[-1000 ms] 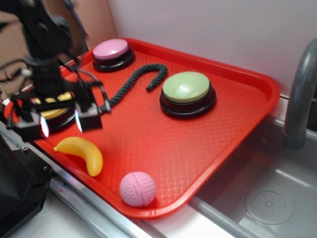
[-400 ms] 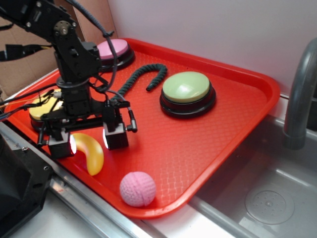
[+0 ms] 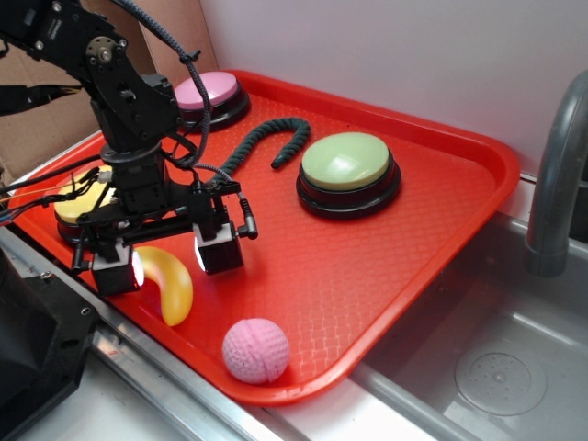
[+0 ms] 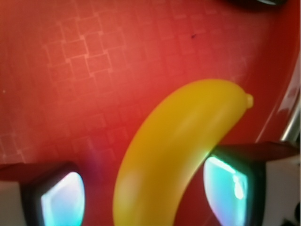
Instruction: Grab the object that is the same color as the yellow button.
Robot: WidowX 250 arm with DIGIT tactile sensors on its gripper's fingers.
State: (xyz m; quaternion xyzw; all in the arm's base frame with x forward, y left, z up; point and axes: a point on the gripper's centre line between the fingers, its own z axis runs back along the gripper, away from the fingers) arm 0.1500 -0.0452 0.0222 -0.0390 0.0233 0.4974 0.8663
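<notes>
Yellow banana [image 3: 170,285] and pink ball [image 3: 255,350] on a red grid-patterned tray [image 3: 367,266]; green-topped button [image 3: 347,162].

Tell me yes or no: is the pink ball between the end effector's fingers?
No, the banana lies between the fingers; the pink ball sits apart.

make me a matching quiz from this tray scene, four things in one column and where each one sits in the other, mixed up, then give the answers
Things:
1. toy banana
2. pink ball
3. green button
4. dark rope

Places:
A. lying between the pink-topped button and the green one
B. between the open fingers of the gripper
C. middle of the tray, towards the faucet side
D. by the tray's near rim, clear of the gripper

Pairs: 1-B, 2-D, 3-C, 4-A
</notes>
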